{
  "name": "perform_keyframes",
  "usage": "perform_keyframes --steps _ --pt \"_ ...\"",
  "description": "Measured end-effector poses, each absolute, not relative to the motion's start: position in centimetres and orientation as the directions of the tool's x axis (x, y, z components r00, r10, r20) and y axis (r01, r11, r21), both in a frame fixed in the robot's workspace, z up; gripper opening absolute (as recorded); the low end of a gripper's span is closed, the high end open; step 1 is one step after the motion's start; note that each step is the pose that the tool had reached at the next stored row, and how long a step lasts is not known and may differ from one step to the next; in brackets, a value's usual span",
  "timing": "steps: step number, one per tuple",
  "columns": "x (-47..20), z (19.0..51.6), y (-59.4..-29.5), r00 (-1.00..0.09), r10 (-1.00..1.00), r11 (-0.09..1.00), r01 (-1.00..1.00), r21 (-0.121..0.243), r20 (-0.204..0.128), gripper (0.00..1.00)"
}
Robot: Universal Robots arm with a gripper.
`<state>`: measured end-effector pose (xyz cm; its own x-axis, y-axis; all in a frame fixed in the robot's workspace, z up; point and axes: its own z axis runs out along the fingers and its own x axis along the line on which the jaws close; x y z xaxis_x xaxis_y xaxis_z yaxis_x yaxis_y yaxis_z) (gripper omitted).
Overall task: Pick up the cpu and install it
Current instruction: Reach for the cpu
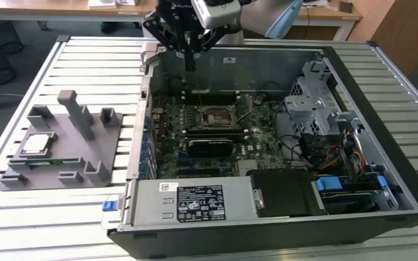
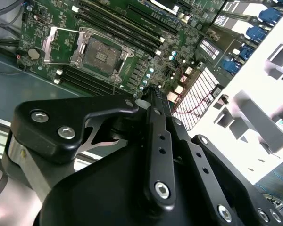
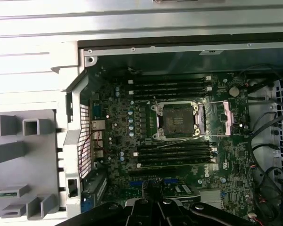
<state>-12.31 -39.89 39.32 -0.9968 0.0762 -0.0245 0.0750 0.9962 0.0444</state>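
Overhead, the gripper (image 1: 190,66) hangs clenched, empty, above the motherboard (image 1: 167,118); cpu (image 1: 36,143) lies on the fixture (image 1: 96,142).

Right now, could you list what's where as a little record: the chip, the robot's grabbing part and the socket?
cpu: lying flat on the grey fixture, at the exterior view's left, outside the computer case
memory stick: on the fixture, beside the cpu
end effector: shut, holding nothing, hanging over the open case
socket: on the motherboard, no chip in it
progress: cpu not yet picked up
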Motion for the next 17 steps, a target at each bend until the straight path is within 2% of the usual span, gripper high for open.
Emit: perform_keyframes --steps 17 --pt "-12.92 39.05 -39.89 -0.997 0.076 0.996 0.075 0.044 -0.022 0.11"
